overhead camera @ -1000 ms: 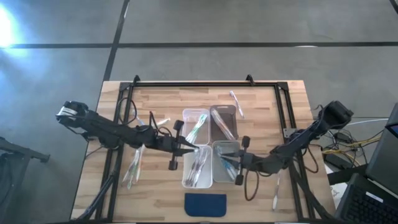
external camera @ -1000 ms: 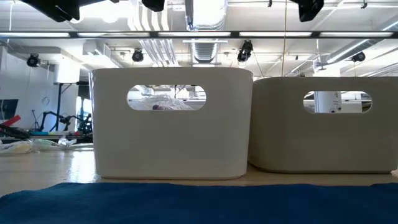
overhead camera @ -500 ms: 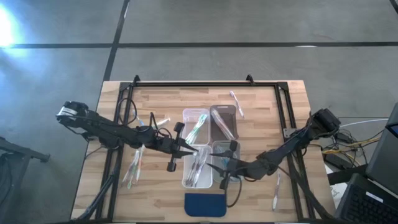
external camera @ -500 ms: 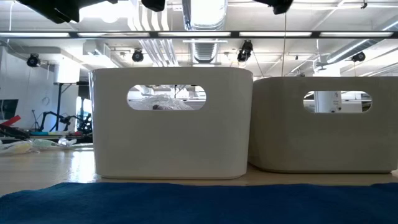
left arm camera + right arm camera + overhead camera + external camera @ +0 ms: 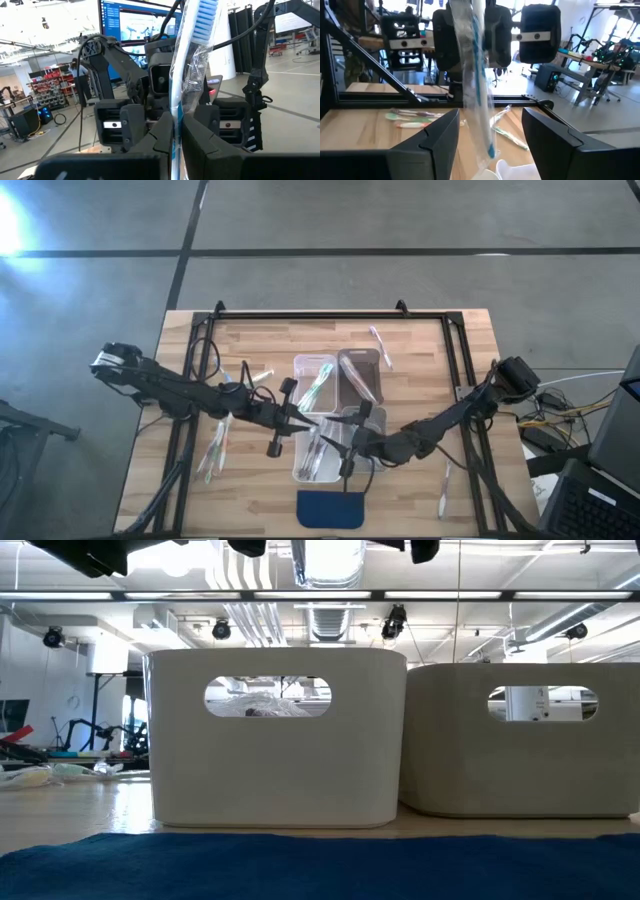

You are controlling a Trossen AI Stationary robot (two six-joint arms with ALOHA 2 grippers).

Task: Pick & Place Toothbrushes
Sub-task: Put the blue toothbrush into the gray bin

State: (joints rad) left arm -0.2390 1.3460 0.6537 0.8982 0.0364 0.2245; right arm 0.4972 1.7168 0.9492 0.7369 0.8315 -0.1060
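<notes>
While both arms meet over the bins: each tool hangs above the front-left bin (image 5: 318, 448), facing the other.
Left tool (image 5: 305, 420): fingers (image 5: 200, 142) pressed together on a wrapped brush (image 5: 192, 60) with blue bristles; the brush stands upright between them in the left wrist view.
Right tool (image 5: 335, 448): fingers (image 5: 437, 135) spread wide, with nothing between them touching the pads; the wrapped brush held by the other arm hangs in the gap in the right wrist view.
Held brush: off the tabletop (image 5: 420, 350), above the front-left bin, between the two tools.
Brushes in bins: several lie in the front-left bin; a greenish one (image 5: 316, 385) lies slanted in the back-left bin (image 5: 312, 375).
Loose brushes: a cluster (image 5: 215, 448) lies on the tabletop left of the bins, one (image 5: 380, 345) behind the back-right bin (image 5: 360, 375), one (image 5: 443, 485) near the right edge.
Front-right bin (image 5: 375, 420): mostly covered by the right arm; its contents cannot be made out.
Pad (image 5: 331, 508): dark blue, flat at the front edge, just before the bins.
Low view: two pale bins stand side by side behind the pad, both tools only dark shapes at the top.
</notes>
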